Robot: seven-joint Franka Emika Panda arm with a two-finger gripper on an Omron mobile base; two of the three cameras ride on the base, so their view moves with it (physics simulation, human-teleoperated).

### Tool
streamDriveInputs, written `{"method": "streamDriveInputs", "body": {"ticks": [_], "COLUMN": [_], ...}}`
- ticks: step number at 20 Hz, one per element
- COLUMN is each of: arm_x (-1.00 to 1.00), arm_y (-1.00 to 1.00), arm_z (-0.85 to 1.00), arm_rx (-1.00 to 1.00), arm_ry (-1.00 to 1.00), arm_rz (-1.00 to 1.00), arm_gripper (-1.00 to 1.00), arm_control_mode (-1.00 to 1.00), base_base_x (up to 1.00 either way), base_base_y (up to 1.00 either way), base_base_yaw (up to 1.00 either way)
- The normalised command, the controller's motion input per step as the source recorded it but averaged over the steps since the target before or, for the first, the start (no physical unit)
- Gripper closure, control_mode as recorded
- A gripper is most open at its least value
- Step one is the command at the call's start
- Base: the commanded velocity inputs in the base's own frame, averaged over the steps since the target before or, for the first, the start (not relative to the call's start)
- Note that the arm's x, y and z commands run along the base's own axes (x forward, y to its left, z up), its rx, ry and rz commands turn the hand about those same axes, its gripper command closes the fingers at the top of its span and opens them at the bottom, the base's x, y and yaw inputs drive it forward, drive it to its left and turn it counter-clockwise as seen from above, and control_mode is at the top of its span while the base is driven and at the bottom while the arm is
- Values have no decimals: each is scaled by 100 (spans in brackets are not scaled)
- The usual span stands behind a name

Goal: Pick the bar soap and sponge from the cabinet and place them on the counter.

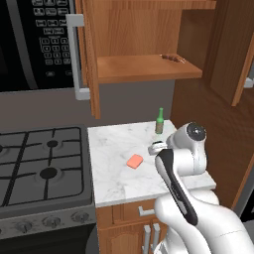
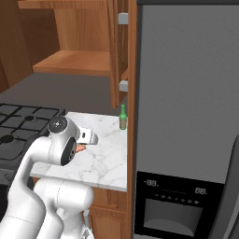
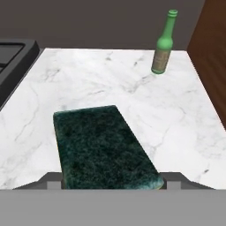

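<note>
Currently the gripper (image 1: 157,147) is clamped on the sponge (image 3: 103,148), dark green face up, long axis running away from the hand, above the counter (image 3: 185,119). Bar soap (image 1: 134,160) already lies there, just leftward; green bottle (image 3: 163,44) ahead.

Grey wall (image 1: 44,106); black gas stove (image 1: 42,163) left; grey fridge (image 2: 186,93) right; microwave (image 1: 34,42) above stove.

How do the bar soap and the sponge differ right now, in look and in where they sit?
The bar soap is a flat salmon-pink bar; the sponge shows a dark green mottled top. The soap lies free on the counter, apart from the arm; the sponge sits close in at the bottom of the hand view, right at the gripper. The fingers grip it. Both are small rectangular blocks, out of the cabinet.
</note>
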Motion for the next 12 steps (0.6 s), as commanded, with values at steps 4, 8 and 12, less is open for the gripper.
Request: {"method": "streamDriveInputs", "body": {"ticks": [4, 8, 12], "arm_x": [0, 11, 22], "arm_y": [0, 0, 0], "arm_z": [-53, -49, -41], "arm_rx": [0, 0, 0], "arm_ry": [0, 0, -5], "arm_rz": [0, 0, 0], "arm_gripper": [100, 100, 100], "arm_control_mode": [-100, -100, -100], "base_base_x": [0, 0, 0], "base_base_y": [0, 0, 0], "base_base_yaw": [0, 0, 0]}}
